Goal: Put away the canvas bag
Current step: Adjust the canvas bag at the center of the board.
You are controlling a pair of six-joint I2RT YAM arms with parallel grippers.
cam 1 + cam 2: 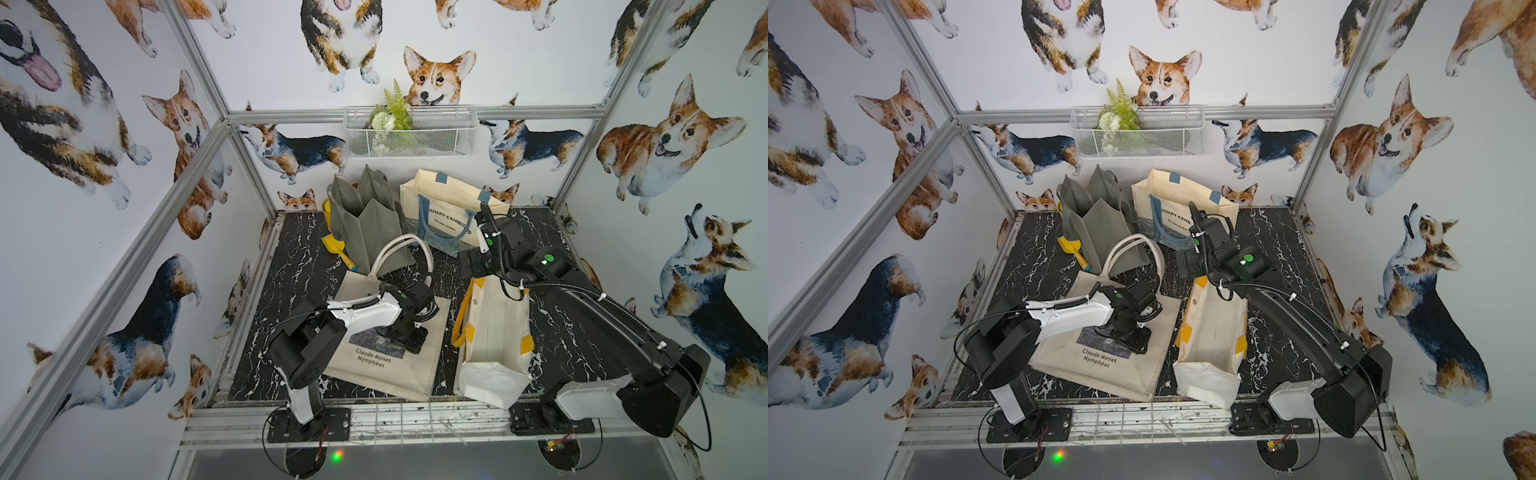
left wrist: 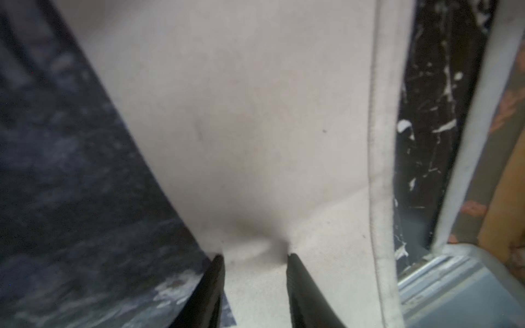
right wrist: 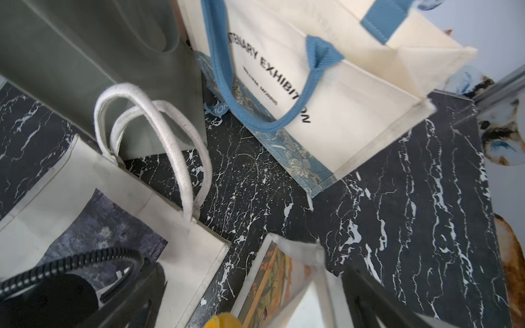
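Note:
A flat cream canvas bag (image 1: 386, 374) (image 1: 1121, 374) printed "Claude Monet Nymphéas" lies on the black marble table. Its white handles (image 1: 399, 249) (image 3: 159, 127) arch up toward the back. My left gripper (image 1: 409, 338) (image 1: 1129, 338) points straight down onto its printed face. In the left wrist view the black fingertips (image 2: 218, 261) dig into the cloth (image 2: 255, 113), and the left gripper's fingers are still apart. My right gripper (image 1: 478, 262) (image 3: 252, 284) hovers open at the mouth of a white bag with yellow handles (image 1: 494, 332) (image 3: 284, 272), holding nothing.
A grey bag (image 1: 370, 224) and a cream bag with blue handles (image 1: 440, 203) stand upright at the back. A yellow scoop (image 1: 334, 245) lies beside the grey bag. On the back wall hangs a white wire basket (image 1: 409, 133) with a plant in it. Walls close in the left and right sides.

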